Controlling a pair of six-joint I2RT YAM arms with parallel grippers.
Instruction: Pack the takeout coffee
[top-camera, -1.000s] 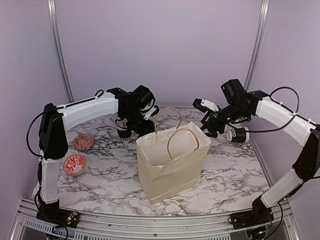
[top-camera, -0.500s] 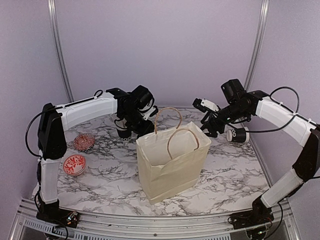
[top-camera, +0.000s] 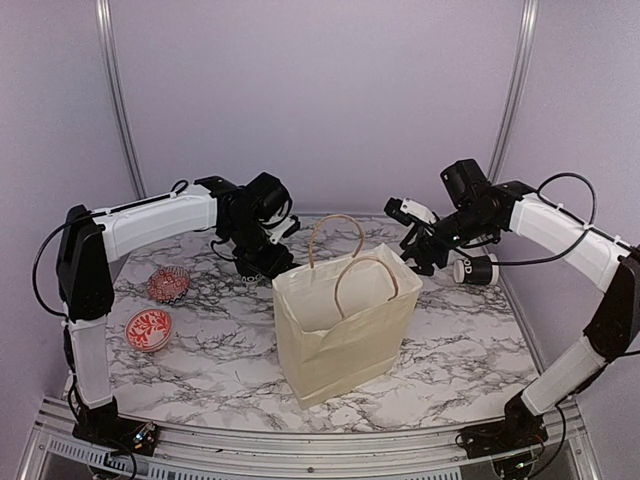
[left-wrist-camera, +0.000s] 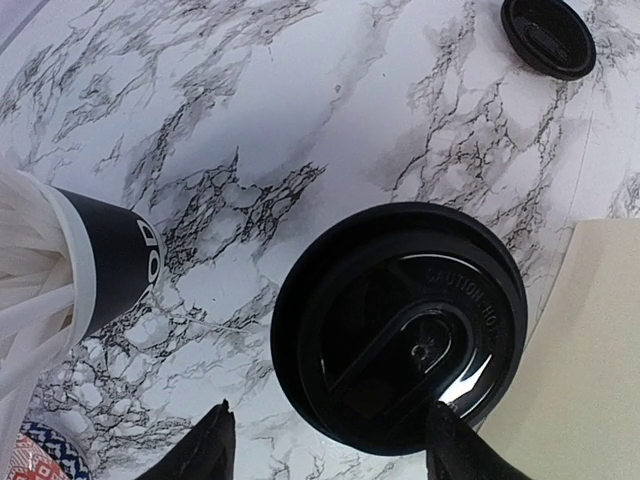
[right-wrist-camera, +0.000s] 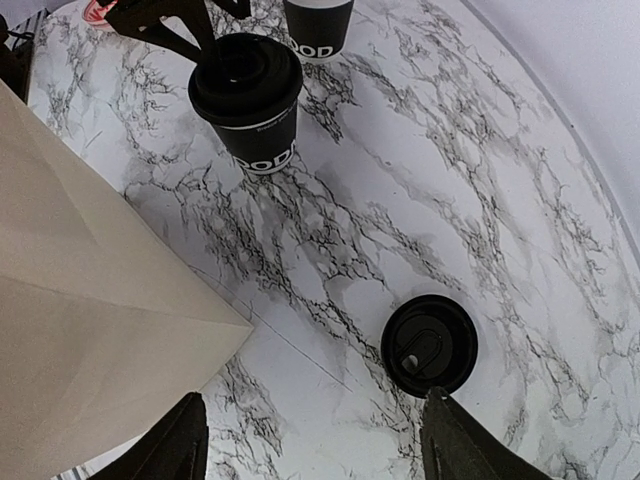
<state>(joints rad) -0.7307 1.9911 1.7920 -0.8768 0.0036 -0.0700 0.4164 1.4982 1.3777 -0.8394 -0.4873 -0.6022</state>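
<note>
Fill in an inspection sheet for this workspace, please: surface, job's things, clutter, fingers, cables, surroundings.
Surface: marble table, no spill seen.
Job's things: lidded coffee cup upright beside the standing paper bag, not packed yet.
Clutter: cup with straws; loose lid; cup on its side; two red patterned dishes.
Fingers: left gripper open above the lidded coffee cup; right gripper open, holding nothing.
Cables: black cables loop along both arms.
Surroundings: plain walls, metal posts.
</note>
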